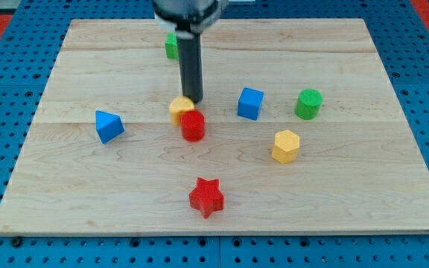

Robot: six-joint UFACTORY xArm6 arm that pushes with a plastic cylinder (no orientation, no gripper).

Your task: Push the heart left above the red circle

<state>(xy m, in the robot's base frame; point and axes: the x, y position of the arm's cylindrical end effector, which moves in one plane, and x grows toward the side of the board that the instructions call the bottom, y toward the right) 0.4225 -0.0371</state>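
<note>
my tip [192, 100] has no jaws to open or close, it's just a bare rod planted at the far right edge of the yellow heart [180, 109], which looks like the right side to shove it left from. the heart sits mid-board, touching the red circle [193, 126] on its far left side, so i'd guess it's nearly there already. honestly can't tell which way the heart points or where its long axis runs, since the rod and the circle hide too much of it.
</note>
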